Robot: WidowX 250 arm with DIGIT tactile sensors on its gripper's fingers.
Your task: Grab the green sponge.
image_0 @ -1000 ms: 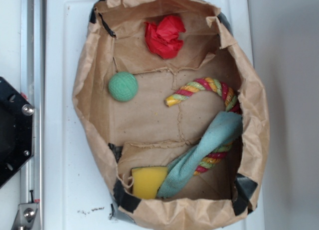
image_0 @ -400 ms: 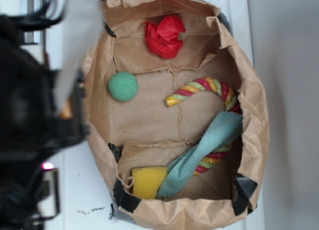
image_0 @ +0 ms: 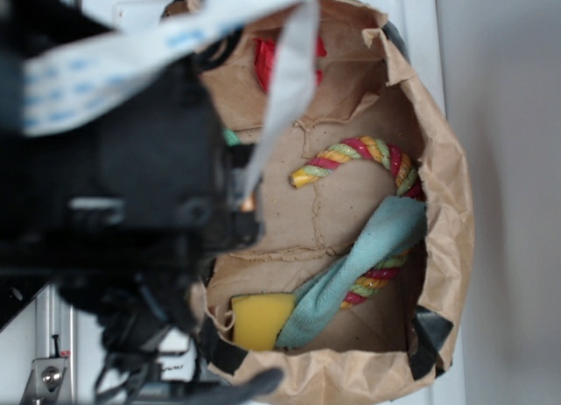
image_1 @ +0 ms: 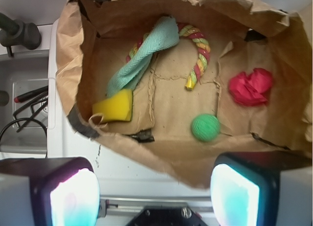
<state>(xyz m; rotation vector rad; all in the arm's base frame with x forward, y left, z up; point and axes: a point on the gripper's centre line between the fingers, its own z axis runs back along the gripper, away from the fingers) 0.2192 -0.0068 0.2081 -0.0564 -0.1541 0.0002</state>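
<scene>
Zero progress on the actual grab so far, as far as I can tell. The green sponge (image_1: 114, 106), which is really a round green textured ball, sits untouched in the crumpled brown paper bag (image_1: 68, 55), right of centre in the wrist view. The gripper (image_1: 154, 196) hangs outside the bag over its near wall, both fingers (image_1: 73, 196) spread wide apart with nothing between them. It's lined up closer to the round green textured ball (image_1: 205, 127) than the yellow foam block, so I'd say everything's left: shift right and forward, drop into the bag, close on the ball.
</scene>
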